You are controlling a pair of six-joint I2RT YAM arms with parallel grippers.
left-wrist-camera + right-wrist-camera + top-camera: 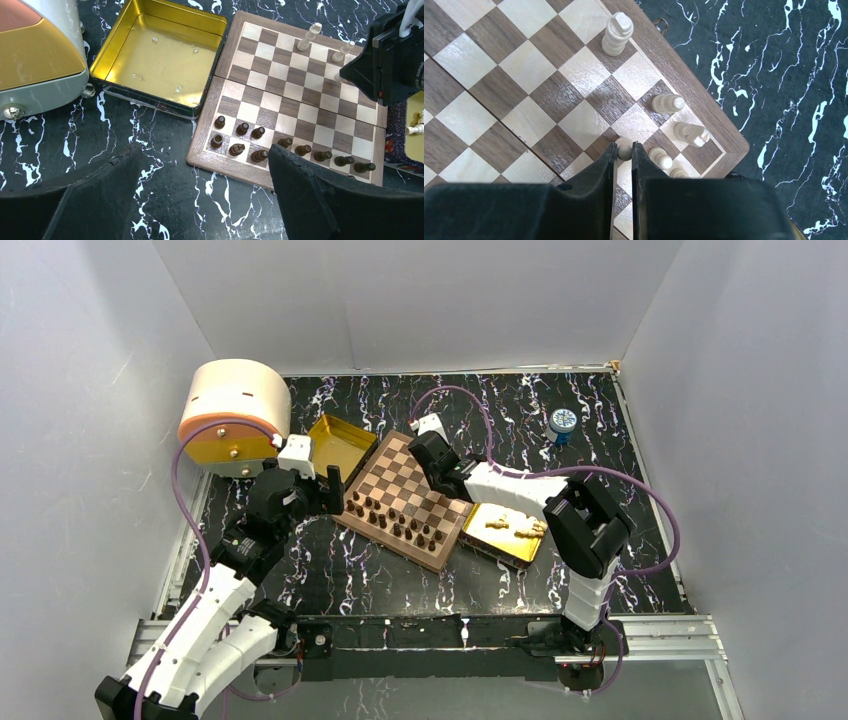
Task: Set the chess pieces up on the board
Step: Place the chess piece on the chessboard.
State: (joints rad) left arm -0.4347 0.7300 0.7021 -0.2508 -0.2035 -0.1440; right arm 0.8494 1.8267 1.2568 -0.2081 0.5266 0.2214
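Your right tool [624, 156] pinches a light pawn [625, 148] upright near a corner of the board [689, 90], likely to seat it beside the other light pieces [667, 103], while your left tool [205, 192] hovers spread by the dark pieces [242, 129].

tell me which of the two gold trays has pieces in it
The right tray, beside the board's right edge: light pieces lie in it. The left tray holds none.
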